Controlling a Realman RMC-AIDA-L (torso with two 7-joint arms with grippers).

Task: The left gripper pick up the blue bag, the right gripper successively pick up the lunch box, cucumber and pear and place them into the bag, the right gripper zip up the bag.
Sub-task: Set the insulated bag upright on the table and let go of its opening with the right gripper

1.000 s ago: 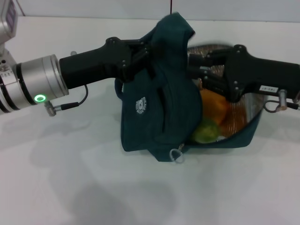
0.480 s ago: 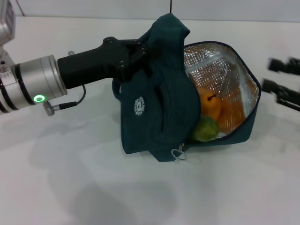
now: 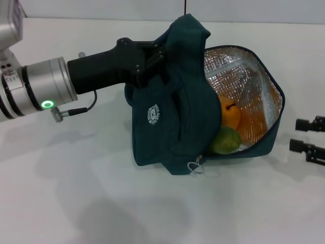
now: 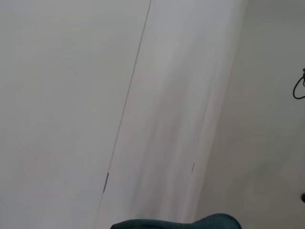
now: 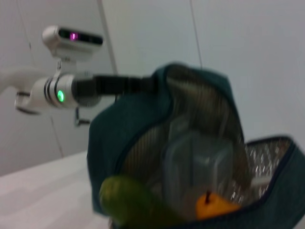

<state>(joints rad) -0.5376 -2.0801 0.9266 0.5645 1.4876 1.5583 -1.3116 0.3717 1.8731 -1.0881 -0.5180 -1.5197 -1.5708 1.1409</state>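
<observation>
My left gripper point(image 3: 162, 56) is shut on the top fabric of the blue bag point(image 3: 167, 117) and holds it up with its mouth gaping to the right, silver lining showing. Inside lie the orange pear point(image 3: 229, 116) and the green end of the cucumber point(image 3: 226, 141). The lunch box is hidden in the head view. In the right wrist view it point(image 5: 198, 164) stands behind the cucumber point(image 5: 128, 205) and the pear point(image 5: 214, 207) in the bag point(image 5: 119, 133). My right gripper point(image 3: 299, 135) is open and empty, right of the bag, apart from it.
The bag's silver zipper pull point(image 3: 195, 166) hangs at its front lower edge. The white table point(image 3: 76, 193) runs all round the bag. The left wrist view shows a pale wall and a strip of the bag's fabric point(image 4: 176, 223).
My right gripper has drawn out of the bag's mouth to the right, empty. The pear stays in the bag. My left gripper still holds the bag, shifted slightly.
</observation>
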